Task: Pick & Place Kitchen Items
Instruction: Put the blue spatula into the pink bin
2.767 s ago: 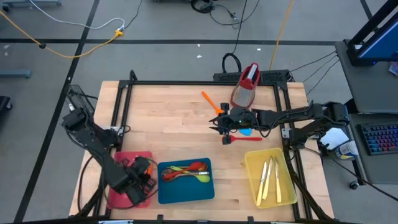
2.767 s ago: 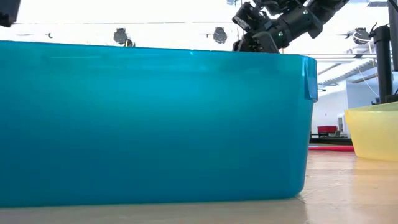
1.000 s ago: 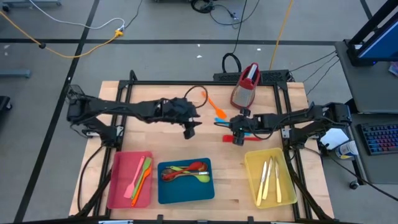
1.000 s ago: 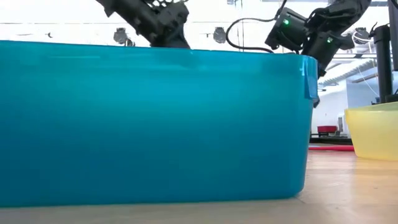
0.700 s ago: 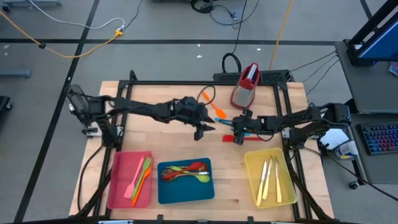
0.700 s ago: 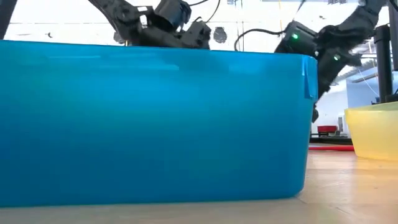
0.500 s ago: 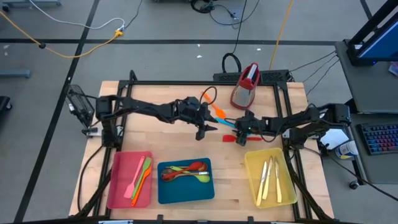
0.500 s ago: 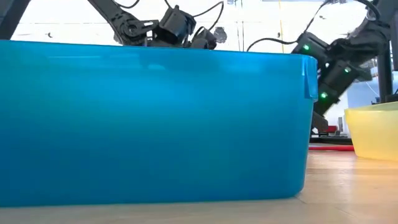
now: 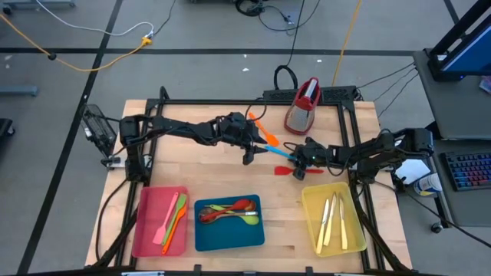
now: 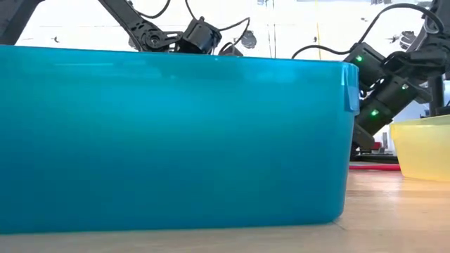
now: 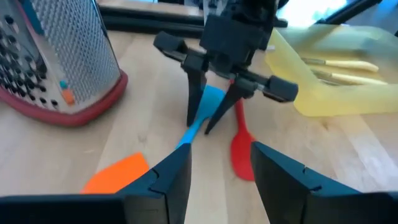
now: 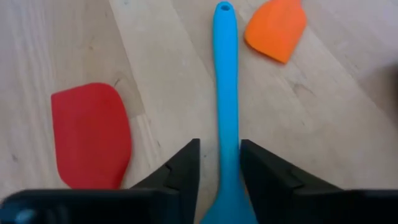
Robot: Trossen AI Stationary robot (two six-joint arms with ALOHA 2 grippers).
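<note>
Three spatulas lie flat on the wooden table's middle: an orange one [image 9: 261,126], a blue one [image 9: 278,151] and a red one [image 9: 299,172]. My right gripper [image 12: 219,149] points down at the blue spatula [image 12: 225,74], one finger on each side of its handle close to the blade, with a narrow gap. My left gripper [image 11: 214,168] hovers open over the blue handle's free end, beside the orange blade [image 11: 115,175], facing my right gripper [image 11: 200,127]. My right gripper's fingers [image 12: 186,165] stand close along both sides of the blue spatula's handle [image 12: 227,134], coming from above and slanting down. Whether they touch it I cannot tell. The spatula lies flat on the table.
A red-topped metal grater [image 9: 303,103] stands at the far edge, just behind the spatulas. Along the near edge sit a red tray [image 9: 146,234] with spatulas, a blue tray [image 9: 229,234] with spoons and a yellow tray [image 9: 349,195] with cream knives.
My left gripper has swung toward the table's right edge and risen a little, over to the spatulas. My right gripper has sunk over the blue spatula. The spatulas have stayed where they were.
</note>
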